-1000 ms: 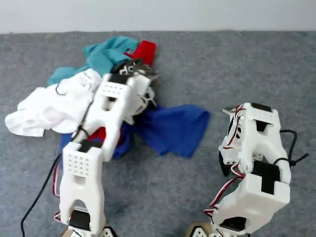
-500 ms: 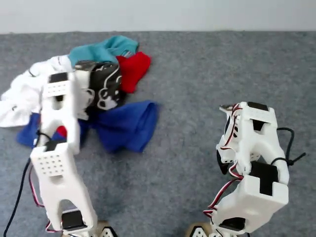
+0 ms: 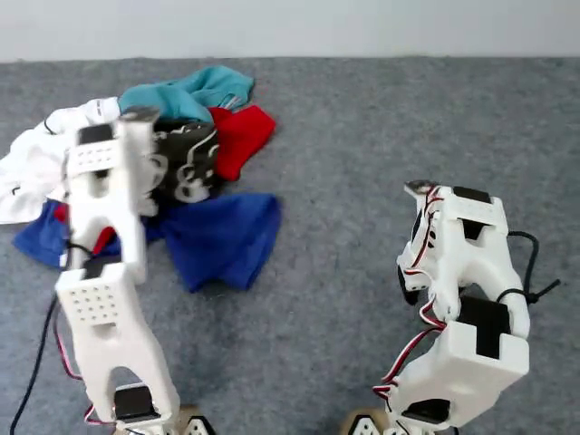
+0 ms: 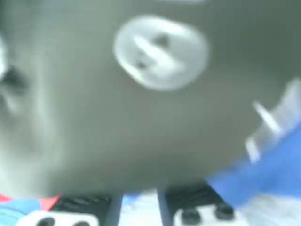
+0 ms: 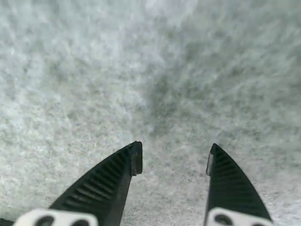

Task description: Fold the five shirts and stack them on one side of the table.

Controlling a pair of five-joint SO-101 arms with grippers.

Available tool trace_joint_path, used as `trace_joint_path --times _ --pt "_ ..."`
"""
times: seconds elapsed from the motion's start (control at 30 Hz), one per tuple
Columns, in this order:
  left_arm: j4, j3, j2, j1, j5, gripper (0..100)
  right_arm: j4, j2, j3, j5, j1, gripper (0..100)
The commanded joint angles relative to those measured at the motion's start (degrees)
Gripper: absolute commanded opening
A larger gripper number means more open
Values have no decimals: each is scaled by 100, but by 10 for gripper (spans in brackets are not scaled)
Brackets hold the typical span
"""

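Blue shirt [image 3: 222, 237]; red shirt [image 3: 240, 136]; teal shirt [image 3: 186, 93]; white shirt [image 3: 36, 168].

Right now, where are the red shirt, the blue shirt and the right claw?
red shirt [image 3: 243, 136], high view, its middle.
blue shirt [image 3: 222, 237], high view, its middle.
right claw [image 5: 174, 159], right wrist view, between its fingertips.

One white shirt [image 3: 36, 168], one teal shirt [image 3: 186, 91], one red shirt [image 3: 240, 136], one black shirt [image 3: 186, 163], one blue shirt [image 3: 222, 236]; two arms [image 3: 101, 236] [image 3: 467, 272]

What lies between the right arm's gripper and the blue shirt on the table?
Only bare grey table covering, as the high view shows, between the blue shirt and the right gripper, whose jaws stand open.
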Motion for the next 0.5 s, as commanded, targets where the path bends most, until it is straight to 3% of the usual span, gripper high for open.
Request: trace_joint_path --times 0.0,0.23,0.47 --pt "316 -215 -756 932 79 94 -57 -233 -105 -9 -13 240" --pt "229 681 -826 1916 -70 105 22 -233 -88 -9 -13 240" --pt "-290 1077 -79 1960 -176 105 31 -233 -79 -9 -13 240"
